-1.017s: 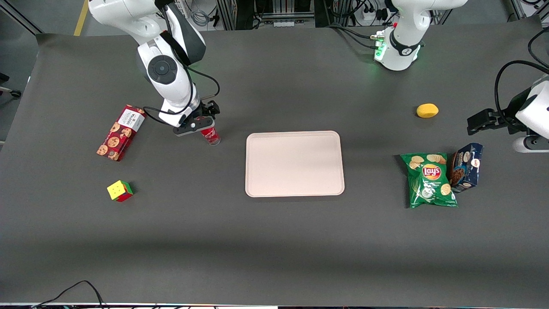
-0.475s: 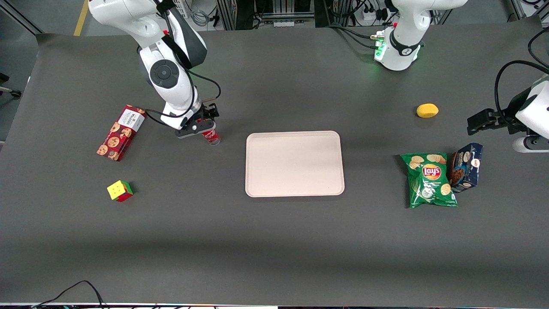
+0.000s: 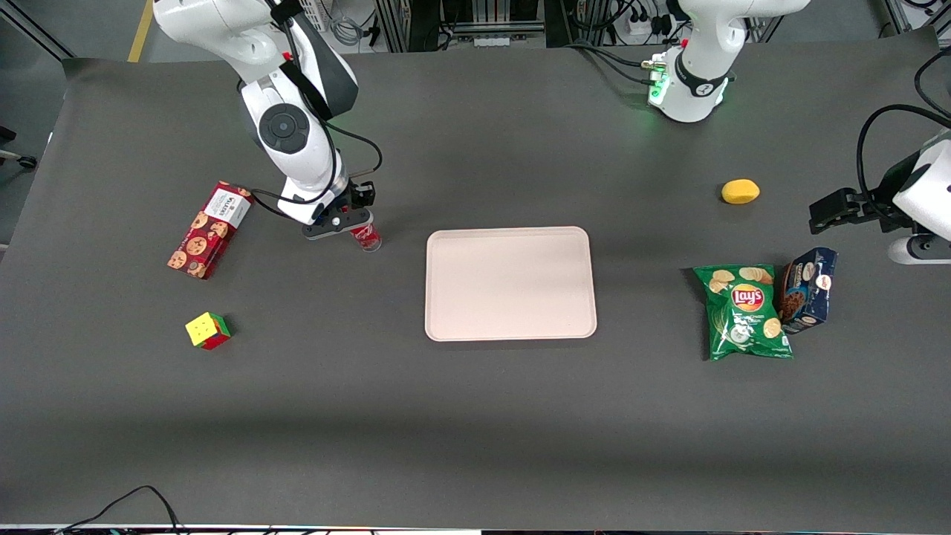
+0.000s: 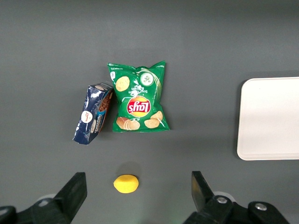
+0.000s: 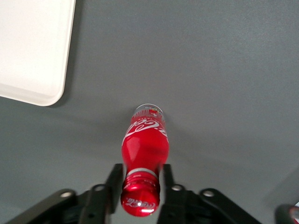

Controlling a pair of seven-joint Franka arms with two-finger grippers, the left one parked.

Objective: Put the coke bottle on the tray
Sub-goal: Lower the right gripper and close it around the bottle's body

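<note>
The coke bottle (image 5: 144,154) is seen standing upright on the worktop (image 3: 475,431), near the tray (image 3: 510,283) but not on it, off the tray corner at the working arm's end. The pincer (image 5: 140,186) is closing on the bottle at the neck, just under the red cap, w/ a finger either side in the wrist view. The base is not lifted yet; in the front view the clear base looks to be at worktop level.

Handling, as judged: small, slim, likely light; stiff plastic, smooth & rounded, so a slip or swing under the cap is possible if moved fast. The neck hold is reasonable since the cap ledge gives a stop; the body is wider and slicker. A tall narrow shape is tipped easily, so a gentle, vertical set-down would be needed.

The tray is a flat pale pink rectangle w/ a low rim, nothing on it. A red cookie box (image 3: 209,229) lies further from the tray than the bottle, toward the working arm's end; a puzzle cube (image 3: 207,331) lies nearer the front camera than the box. Toward the parked arm's end: chip bag (image 3: 745,311), blue box (image 3: 808,290), lemon (image 3: 740,192).
</note>
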